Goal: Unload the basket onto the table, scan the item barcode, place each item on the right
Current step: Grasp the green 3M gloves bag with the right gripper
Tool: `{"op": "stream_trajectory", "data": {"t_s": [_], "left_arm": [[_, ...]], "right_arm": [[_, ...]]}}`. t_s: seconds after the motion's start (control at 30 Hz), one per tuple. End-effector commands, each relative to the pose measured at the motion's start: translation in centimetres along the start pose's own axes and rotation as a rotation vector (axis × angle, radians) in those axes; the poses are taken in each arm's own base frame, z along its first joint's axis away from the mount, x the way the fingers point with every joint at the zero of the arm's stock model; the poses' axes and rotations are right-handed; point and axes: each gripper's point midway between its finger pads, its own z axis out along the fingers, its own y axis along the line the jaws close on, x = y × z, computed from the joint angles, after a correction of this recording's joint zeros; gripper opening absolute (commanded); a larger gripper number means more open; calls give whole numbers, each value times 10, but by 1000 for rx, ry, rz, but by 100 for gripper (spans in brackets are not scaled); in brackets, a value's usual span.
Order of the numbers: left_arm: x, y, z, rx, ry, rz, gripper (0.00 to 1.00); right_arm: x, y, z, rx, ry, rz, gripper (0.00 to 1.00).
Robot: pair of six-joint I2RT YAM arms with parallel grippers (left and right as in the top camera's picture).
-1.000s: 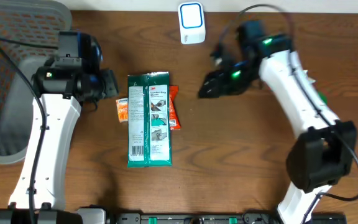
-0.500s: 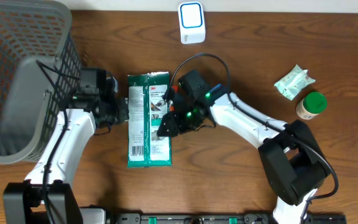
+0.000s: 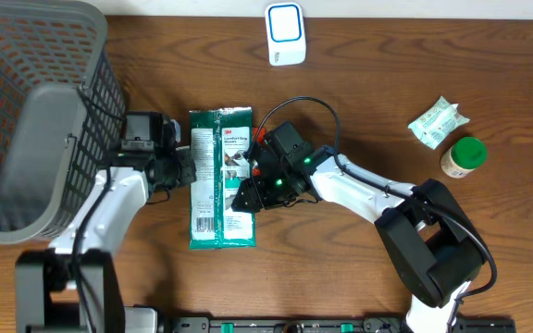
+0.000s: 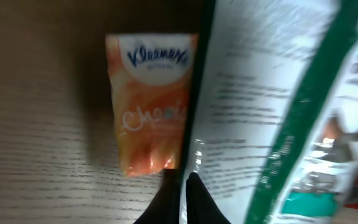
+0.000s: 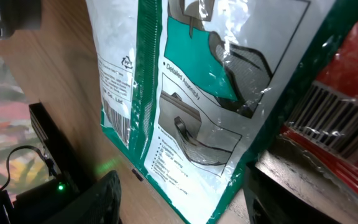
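1. The left end effector [image 4: 182, 198] is pressing its fingers together at the left edge of the green package [image 3: 220, 180]; the right end effector [image 5: 188, 190] is standing with fingers apart at its right edge.
2. The package is lying flat mid-counter — by my judgement nothing is being scanned yet, with the white scanner [image 3: 285, 34] well apart at the far edge.
3. The wooden counter [image 3: 340, 268] is carrying a grey basket [image 3: 26, 55] at its left edge.

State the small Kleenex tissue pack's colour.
The small Kleenex tissue pack is orange, clearest in left wrist view.

Your left tool [image 3: 183, 169] pinched closed, arm reaching toward centre. Your right tool [image 3: 248, 196] low, jaws spread, arm stretched toward centre.
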Motion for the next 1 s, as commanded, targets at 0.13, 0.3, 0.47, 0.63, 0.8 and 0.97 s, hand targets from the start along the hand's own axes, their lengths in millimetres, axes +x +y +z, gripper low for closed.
{"op": "stream_trajectory", "data": {"t_s": [0.13, 0.3, 0.47, 0.63, 0.8, 0.97], "left_arm": [[29, 15, 38, -28, 145, -29, 8], [34, 18, 44, -34, 169, -35, 8], [34, 18, 44, -33, 171, -35, 8], [35, 13, 44, -6, 177, -38, 8], [41, -5, 42, 100, 209, -50, 8], [53, -2, 39, 86, 260, -66, 8]], "right_arm": [[4, 0, -6, -50, 26, 47, 61], [5, -16, -12, -3, 27, 61, 63], [4, -16, -9, 13, 17, 45, 59], [3, -5, 0, -1, 3, 23, 54], [4, -9, 9, 51, -24, 23, 49], [10, -15, 12, 62, -20, 26, 49]]}}
